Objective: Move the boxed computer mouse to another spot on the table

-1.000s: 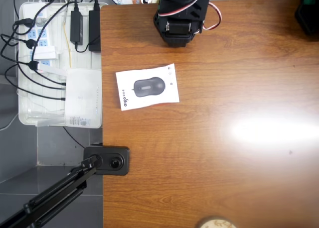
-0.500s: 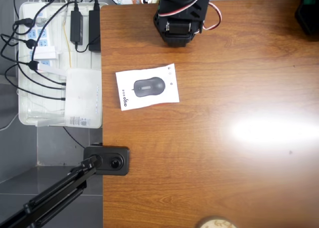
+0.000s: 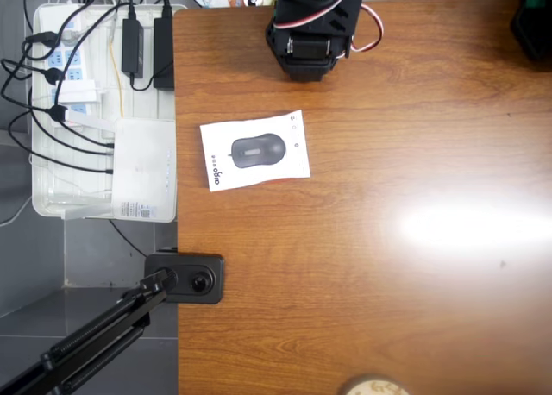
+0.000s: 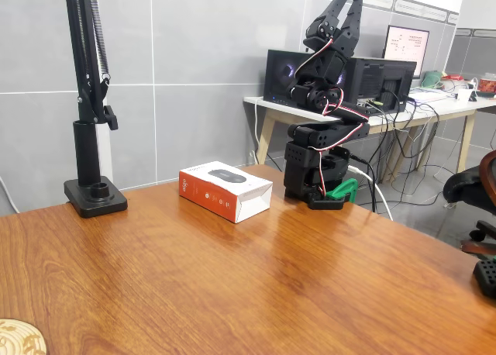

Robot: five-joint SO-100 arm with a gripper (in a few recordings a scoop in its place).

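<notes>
**Q:** Jaws apart or together, anyone?

**A:** Apart a little. In the fixed view the gripper (image 4: 346,0) points straight up at 12 o'clock over the folded arm, holding nothing.

**Q:** Cool, and going front to back on the table (image 4: 256,293)?

**A:** Nearest, a pale round coaster-ish thing (image 4: 19,338) at 7 o'clock. Further back, the boxed computer mouse (image 4: 225,189) lies flat, orange-red side showing, with the black clamp stand (image 4: 94,192) at its 9 o'clock. The arm base (image 4: 314,173) is at its 3 o'clock, near but apart. From overhead the box (image 3: 254,150) sits at 7 o'clock of the arm, near the table's left edge, beside a white tray of power strips (image 3: 95,110).
</notes>
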